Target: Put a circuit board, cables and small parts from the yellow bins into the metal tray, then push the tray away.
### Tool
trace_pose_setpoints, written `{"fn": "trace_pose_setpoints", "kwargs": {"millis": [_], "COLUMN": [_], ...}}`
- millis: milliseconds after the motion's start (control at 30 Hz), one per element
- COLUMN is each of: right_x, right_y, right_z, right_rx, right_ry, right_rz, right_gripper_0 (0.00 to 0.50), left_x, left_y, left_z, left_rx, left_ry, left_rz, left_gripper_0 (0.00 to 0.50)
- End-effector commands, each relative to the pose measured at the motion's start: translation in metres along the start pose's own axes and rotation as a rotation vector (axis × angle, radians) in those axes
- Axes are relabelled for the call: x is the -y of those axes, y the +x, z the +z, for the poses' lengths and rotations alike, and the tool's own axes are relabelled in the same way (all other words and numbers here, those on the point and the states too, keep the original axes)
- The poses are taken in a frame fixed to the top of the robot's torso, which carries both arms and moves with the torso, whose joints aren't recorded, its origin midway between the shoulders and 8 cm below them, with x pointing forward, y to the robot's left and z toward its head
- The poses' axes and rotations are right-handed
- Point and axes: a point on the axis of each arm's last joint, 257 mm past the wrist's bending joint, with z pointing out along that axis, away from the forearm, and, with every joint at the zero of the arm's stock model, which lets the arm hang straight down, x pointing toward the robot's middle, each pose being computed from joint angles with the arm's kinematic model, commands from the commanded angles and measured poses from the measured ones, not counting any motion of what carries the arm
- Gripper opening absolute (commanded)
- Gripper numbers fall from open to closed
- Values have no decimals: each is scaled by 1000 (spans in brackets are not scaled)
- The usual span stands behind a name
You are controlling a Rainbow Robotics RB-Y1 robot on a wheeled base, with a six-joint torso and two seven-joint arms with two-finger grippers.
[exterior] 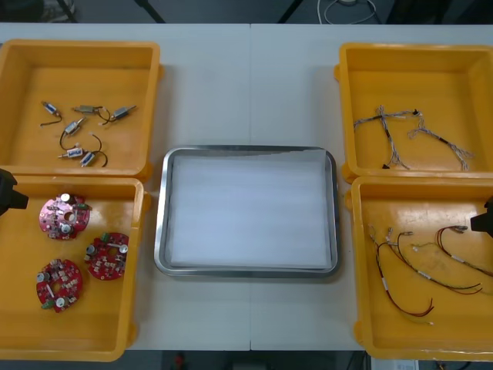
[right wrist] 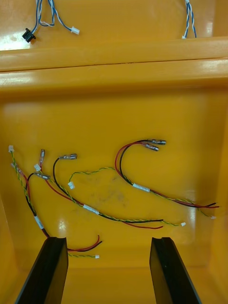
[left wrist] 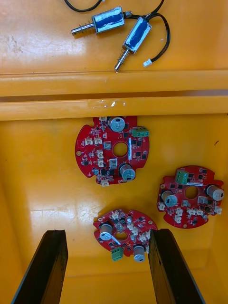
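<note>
Centrally, we show the tray (exterior: 159, 223), white inside, lying flat on the counter (exterior: 246, 85) between four yellow bins, two at each side.

At the left, we mark the far left bin (exterior: 31, 69), which holds small metal parts (exterior: 73, 126), several with a curled black lead. The near left bin (exterior: 92, 324) holds three round red boards (exterior: 106, 256), lying flat and apart from one another.

At the right, we mark blue and white cables (exterior: 383, 116) in the far right bin (exterior: 416, 73). Red, black and yellow cables (right wrist: 141, 187) lie loosely spread in the near right bin (exterior: 408, 331).

The left hand (left wrist: 107, 232) hangs over the near left bin at the counter's left edge. In its wrist view we see its fingers (left wrist: 47, 266) released and standing well apart. One board lies on the bin floor below the gap between them, and the other two lie beyond. Past the adjoining bin rims, two small metal parts show in the far left bin.

The right hand (right wrist: 108, 239) hangs likewise over the near right bin at the counter's right edge. We see it released too, grasping nothing. The red, black and yellow cables lie on the bin floor beyond its fingers, one thin end reaching between them. Past the rims, blue and white cables show.
</note>
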Motion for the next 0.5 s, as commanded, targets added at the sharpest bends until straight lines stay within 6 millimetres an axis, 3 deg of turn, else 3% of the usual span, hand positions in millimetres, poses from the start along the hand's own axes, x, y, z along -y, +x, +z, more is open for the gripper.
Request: {"fn": "trace_pose_setpoints", "kwargs": {"millis": [33, 500], "right_x": [9, 9], "right_y": [-14, -14], "right_z": [-14, -14], "right_rx": [39, 39], "right_ry": [31, 31], "right_rz": [-3, -3], "right_gripper_0": [500, 500], "left_x": [-13, -13], "left_y": [-1, -1], "left_z": [-14, -14], "left_rx": [16, 16], "left_ry": [-43, -43], "left_rz": [27, 27], "left_gripper_0": [500, 500]}}
